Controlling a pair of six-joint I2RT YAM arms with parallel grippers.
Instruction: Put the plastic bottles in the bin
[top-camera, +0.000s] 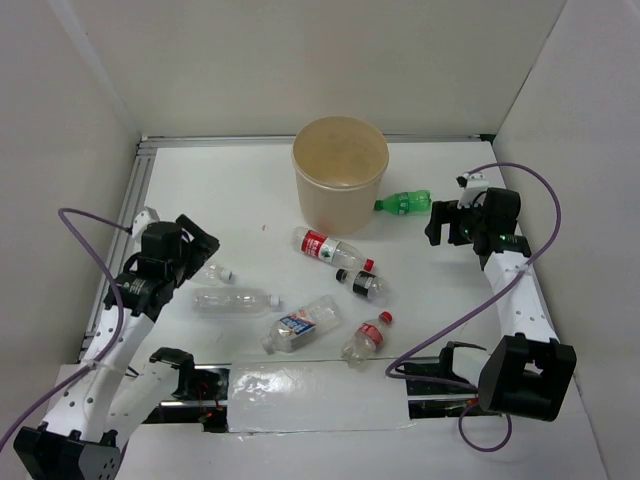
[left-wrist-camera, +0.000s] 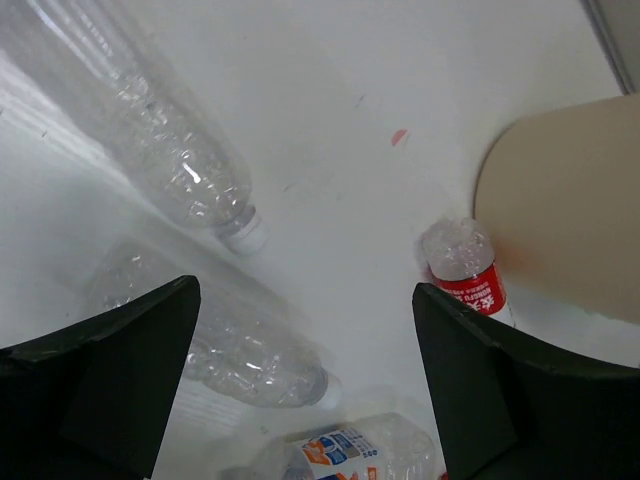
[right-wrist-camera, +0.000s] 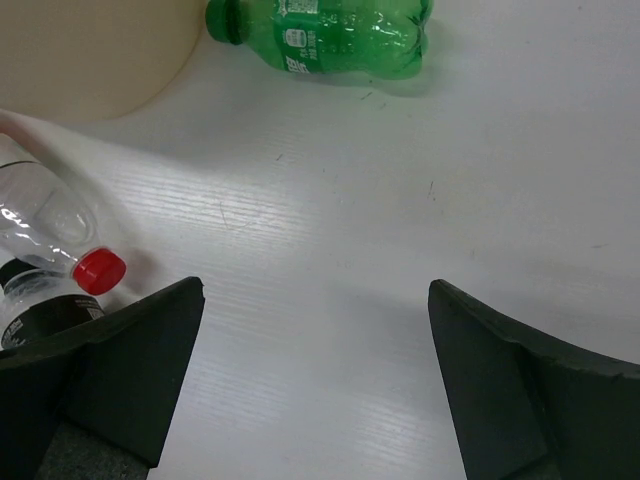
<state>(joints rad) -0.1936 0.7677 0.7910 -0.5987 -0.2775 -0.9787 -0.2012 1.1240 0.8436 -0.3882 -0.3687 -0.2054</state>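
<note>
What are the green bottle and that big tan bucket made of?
The small green bottle lying on its side looks like thin, glossy, see-through plastic: it glints and light shows through. The tan round bin looks like matte, opaque plastic, going by its smooth thin wall, though that is uncertain.

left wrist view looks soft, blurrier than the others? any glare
Left wrist: yes, the clear bottle at upper left is smeared and soft. Right wrist: green bottle and table grain crisp. Top external: glare on the glossy strip at the near edge.
</note>
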